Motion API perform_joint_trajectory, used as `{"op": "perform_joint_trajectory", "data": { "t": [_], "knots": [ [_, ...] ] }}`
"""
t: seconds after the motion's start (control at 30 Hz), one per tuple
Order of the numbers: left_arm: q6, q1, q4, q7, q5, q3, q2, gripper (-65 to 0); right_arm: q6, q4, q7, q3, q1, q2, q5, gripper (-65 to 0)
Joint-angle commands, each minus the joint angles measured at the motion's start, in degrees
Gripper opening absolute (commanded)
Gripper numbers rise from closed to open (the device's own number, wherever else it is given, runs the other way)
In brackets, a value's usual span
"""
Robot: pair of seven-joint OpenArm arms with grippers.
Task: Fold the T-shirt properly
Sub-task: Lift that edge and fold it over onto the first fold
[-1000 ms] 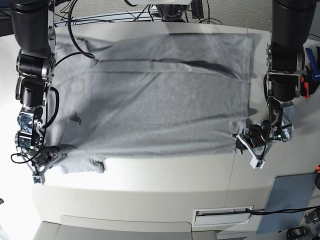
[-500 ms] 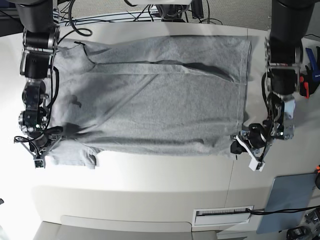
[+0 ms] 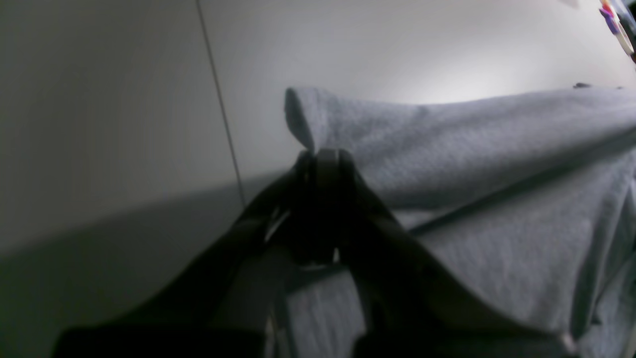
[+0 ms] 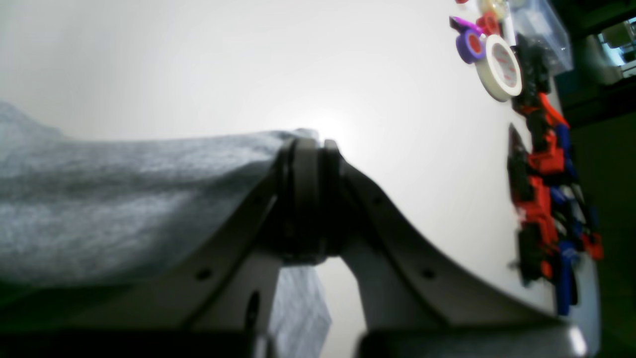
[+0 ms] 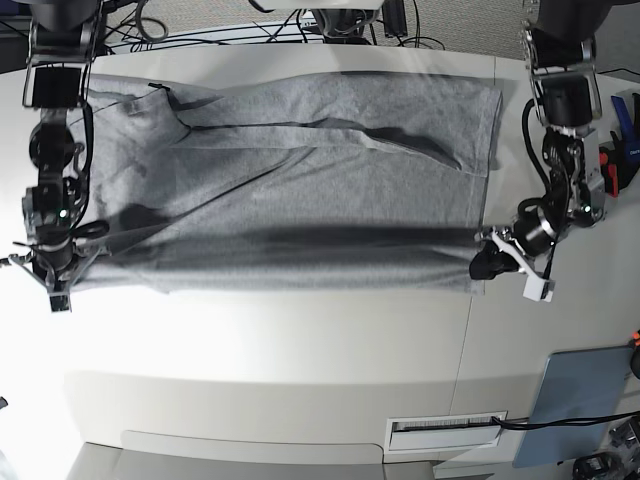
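Note:
The heather-grey T-shirt (image 5: pixel 300 180) lies spread across the white table (image 5: pixel 300 350), plain side up, with its near edge lifted off the surface. My left gripper (image 5: pixel 492 262) is shut on the shirt's near right corner; in the left wrist view its jaws (image 3: pixel 320 159) pinch a fold of grey cloth (image 3: pixel 447 134). My right gripper (image 5: pixel 55 280) is shut on the near left corner; in the right wrist view its jaws (image 4: pixel 305 146) clamp the cloth edge (image 4: pixel 149 164). No lettering shows.
A blue-grey board (image 5: pixel 575 400) lies at the table's near right. Red and blue clamps (image 5: pixel 620 150) sit at the right edge, also in the right wrist view (image 4: pixel 546 164) beside tape rolls (image 4: pixel 499 67). Cables (image 5: pixel 250 30) run along the back.
Both grippers have moved away from the table's front edge toward the back, carrying the shirt's near edge with them. The near sleeve and hem have lifted and drawn taut.

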State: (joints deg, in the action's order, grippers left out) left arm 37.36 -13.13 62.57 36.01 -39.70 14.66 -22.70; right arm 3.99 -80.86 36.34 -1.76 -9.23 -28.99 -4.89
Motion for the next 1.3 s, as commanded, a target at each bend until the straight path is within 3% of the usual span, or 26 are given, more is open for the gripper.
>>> {"op": "perform_joint_trajectory", "data": {
  "t": [0.0,0.2,0.57,0.87,1.13,1.27],
  "knots": [
    [0.2,-0.5,2.3,-1.0,-1.1,1.0,-1.1,-65.0,-1.5,-2.5,-0.4,-0.6,-0.2,-1.5,-1.2,-65.0],
    [0.2,6.1,9.7,-0.9,-1.1,4.8,-1.1,-65.0,-6.0,-10.7,1.4,-0.6,6.9,-1.5,-5.1,-65.0],
    [0.2,18.1,18.2,-0.8,-2.0,8.2,-1.0,-65.0,-9.6,-19.6,5.5,-0.8,17.7,-1.4,-9.0,-65.0],
    [0.2,23.6,20.3,-0.8,-1.9,8.2,-1.0,-65.0,-9.6,-21.7,5.7,-6.4,25.0,-1.0,-7.6,-65.0],
    [-0.9,25.0,20.3,-0.3,-0.9,8.2,-0.9,-65.0,-9.4,-21.7,5.8,-6.6,29.6,-0.7,-7.1,-65.0],
    [-1.5,25.0,20.3,0.4,0.3,8.2,-0.9,-65.0,-9.4,-21.7,6.2,-6.6,30.5,1.1,-7.2,-65.0]
  ]
}}
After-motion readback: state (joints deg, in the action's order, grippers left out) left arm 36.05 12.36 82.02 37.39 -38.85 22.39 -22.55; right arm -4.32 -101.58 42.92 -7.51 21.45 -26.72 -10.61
